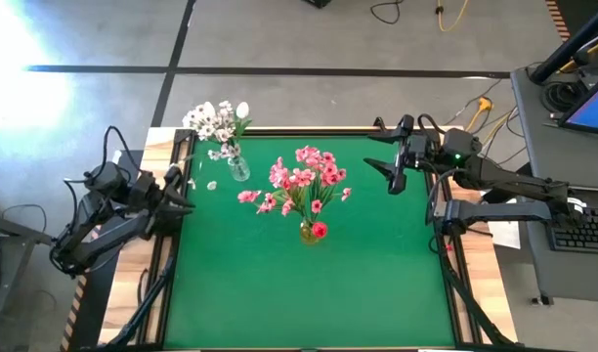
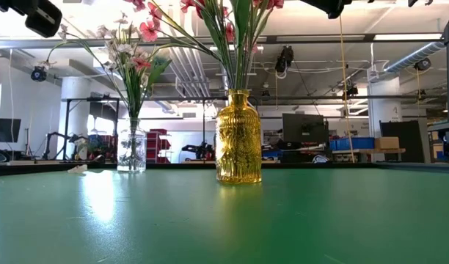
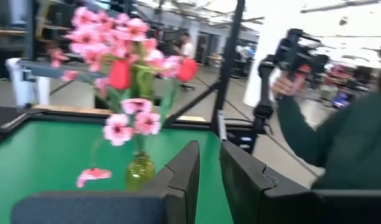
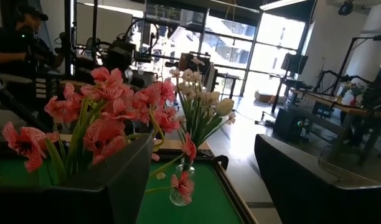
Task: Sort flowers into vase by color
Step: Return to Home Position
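Observation:
A yellow glass vase stands mid-table, holding pink blossom sprays and red tulips. A clear glass vase stands near the far left corner. It holds small white blossoms and a white tulip. My left gripper hovers at the table's left edge, pointing level toward the vases, with a narrow gap and nothing between its fingers. My right gripper hangs raised over the right edge, wide open and empty.
A small pale petal lies on the green mat beside the clear vase. A person with a hand on a black arm-like device stands at the table's near side. The near half of the green mat is bare.

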Controlling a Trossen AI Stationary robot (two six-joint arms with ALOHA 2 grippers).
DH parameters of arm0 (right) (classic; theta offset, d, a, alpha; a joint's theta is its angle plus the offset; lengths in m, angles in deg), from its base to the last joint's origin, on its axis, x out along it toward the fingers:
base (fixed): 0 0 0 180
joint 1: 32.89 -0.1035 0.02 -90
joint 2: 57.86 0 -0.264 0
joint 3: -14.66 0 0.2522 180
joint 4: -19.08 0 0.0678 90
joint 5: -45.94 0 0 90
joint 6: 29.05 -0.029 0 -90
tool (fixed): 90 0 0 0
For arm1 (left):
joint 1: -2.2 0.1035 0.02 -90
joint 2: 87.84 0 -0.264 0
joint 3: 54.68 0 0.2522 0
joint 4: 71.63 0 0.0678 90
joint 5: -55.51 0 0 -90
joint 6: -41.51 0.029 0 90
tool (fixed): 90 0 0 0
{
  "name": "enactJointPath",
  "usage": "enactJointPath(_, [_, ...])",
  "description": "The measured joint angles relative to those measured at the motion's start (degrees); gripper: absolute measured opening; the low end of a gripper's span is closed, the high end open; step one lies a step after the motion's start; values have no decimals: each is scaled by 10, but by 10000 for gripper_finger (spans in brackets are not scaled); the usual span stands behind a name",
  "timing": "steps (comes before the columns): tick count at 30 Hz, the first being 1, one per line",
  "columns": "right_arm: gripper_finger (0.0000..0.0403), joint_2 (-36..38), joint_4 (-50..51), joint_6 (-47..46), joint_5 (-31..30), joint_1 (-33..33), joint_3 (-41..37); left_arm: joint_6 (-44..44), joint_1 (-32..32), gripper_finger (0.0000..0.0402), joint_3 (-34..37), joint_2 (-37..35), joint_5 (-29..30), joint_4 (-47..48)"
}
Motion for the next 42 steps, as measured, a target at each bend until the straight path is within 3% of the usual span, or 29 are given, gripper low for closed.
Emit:
enactJointPath(3, [277, 0, -3, -2, 0, 0, 0, -25, 0, 51, 10, 10, 19, -16])
enactJointPath(6, [279, 0, -3, -1, 0, 0, 0, -74, -1, 51, 51, 18, 18, -97])
enactJointPath(11, [274, 0, -3, 0, 0, 0, 0, -169, -14, 51, 143, 21, -62, -266])
enactJointPath(16, [270, 0, 1, -8, 0, 0, 0, -217, -50, 40, 197, 9, -69, -358])
enactJointPath(25, [270, 0, 14, -30, 0, 0, -1, -202, -161, 36, 213, 8, -21, -364])
enactJointPath(35, [277, 0, 13, -36, 0, 0, -4, -101, -337, 36, 230, 8, 94, -335])
enactJointPath(42, [276, 0, 14, -36, 0, 0, -4, -63, -382, 36, 247, 8, 139, -336])
